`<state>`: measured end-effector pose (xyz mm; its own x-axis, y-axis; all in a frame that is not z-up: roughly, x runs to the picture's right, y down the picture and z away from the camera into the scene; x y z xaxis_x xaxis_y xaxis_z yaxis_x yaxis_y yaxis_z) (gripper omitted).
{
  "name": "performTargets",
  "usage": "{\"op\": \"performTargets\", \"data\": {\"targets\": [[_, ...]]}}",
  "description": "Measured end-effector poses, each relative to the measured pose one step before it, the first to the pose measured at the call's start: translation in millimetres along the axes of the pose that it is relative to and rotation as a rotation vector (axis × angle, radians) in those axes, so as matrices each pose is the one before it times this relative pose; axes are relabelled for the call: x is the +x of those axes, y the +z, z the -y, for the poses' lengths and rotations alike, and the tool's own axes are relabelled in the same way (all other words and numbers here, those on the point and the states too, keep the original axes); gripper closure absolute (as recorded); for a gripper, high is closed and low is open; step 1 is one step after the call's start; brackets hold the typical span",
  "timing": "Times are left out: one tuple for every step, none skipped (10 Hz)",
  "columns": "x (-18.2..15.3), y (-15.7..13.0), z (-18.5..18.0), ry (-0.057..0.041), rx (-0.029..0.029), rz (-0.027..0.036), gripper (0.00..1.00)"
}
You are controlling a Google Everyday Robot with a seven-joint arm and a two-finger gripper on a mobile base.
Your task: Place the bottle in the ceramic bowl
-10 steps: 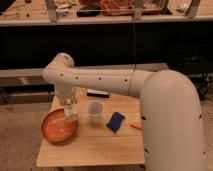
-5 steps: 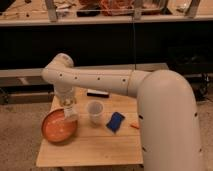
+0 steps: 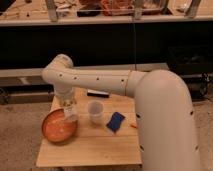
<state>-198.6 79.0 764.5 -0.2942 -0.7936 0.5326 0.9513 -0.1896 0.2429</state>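
Note:
The orange-brown ceramic bowl [image 3: 56, 128] sits at the left front of the small wooden table [image 3: 90, 147]. My gripper [image 3: 68, 107] hangs from the white arm over the bowl's right rim. The pale bottle [image 3: 70, 113] with a white label sits upright at the gripper's tip, just above the bowl's right edge. The translucent white plastic cup [image 3: 95, 112] stands just right of the bottle.
A blue flat object [image 3: 115, 121] lies right of the cup, with a small orange item [image 3: 133, 126] beside it. A dark flat object [image 3: 97, 93] lies at the table's back edge. A dark shelf unit with cluttered top stands behind the table.
The gripper and the bottle have shifted slightly lower and toward the bowl's right edge; the rest is unchanged.

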Motion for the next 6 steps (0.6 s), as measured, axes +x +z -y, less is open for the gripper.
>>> {"op": "performTargets", "data": {"targets": [[0.45, 1.73, 1.37, -0.00328, 0.00144, 0.00219, 1.00], [0.28, 1.99, 1.18, -0.00407, -0.00043, 0.00236, 1.00], [0.08, 1.87, 1.41, -0.00378, 0.00013, 0.00291, 1.00], [0.00, 1.67, 0.72, -0.00294, -0.00028, 0.00282, 1.00], [0.63, 1.93, 0.59, -0.00348, 0.00062, 0.00156, 1.00], [0.65, 2.01, 0.05, -0.00274, 0.00005, 0.00159, 1.00]]}}
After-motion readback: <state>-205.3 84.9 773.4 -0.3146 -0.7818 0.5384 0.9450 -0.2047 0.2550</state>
